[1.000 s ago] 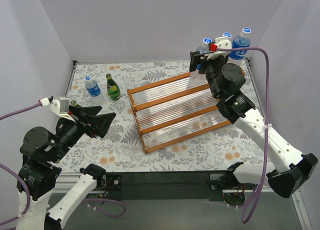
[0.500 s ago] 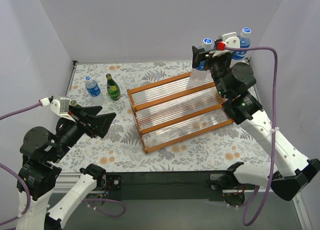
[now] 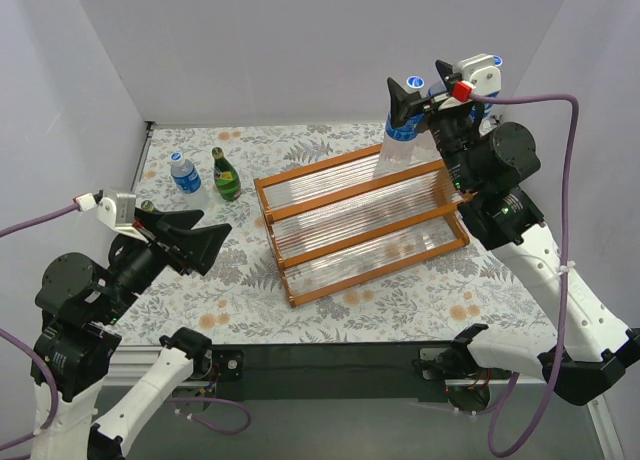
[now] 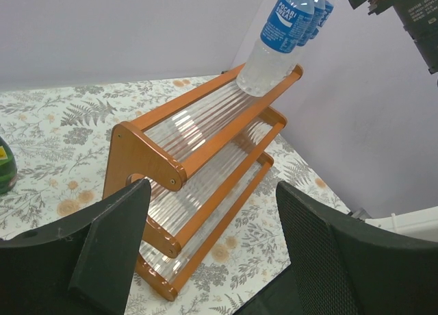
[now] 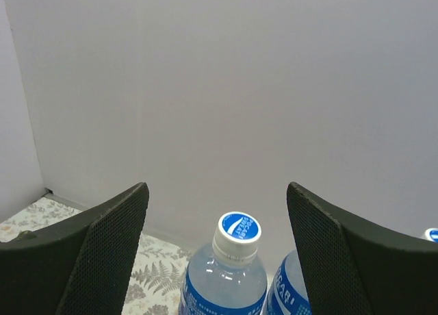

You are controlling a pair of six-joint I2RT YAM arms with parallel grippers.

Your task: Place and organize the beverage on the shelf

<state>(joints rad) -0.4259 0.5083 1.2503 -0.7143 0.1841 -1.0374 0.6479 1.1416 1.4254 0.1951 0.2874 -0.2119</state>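
Shelf [image 4: 147,157]: glossy wood frame, ribbed translucent plastic tiers. Clear bottle [image 4: 263,65]: smooth plastic, glossy label. Green bottle [image 3: 227,183]: glossy glass. Right fingers [image 5: 102,253]: matt black, mesh-textured

Floral table [image 3: 240,280], wooden shelf [image 3: 355,220] centre; clear bottle [image 3: 186,175], green bottle [image 3: 226,176] far-left

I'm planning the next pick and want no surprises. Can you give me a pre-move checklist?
1. Right gripper open, not gripping the top-tier bottle: ok.
2. Top-tier bottle upright on the shelf: ok.
3. Left gripper open and empty: ok.
4. Clear bottle and green bottle upright left of the shelf: ok.
5. Neighbouring bottle on shelf or table: on shelf.
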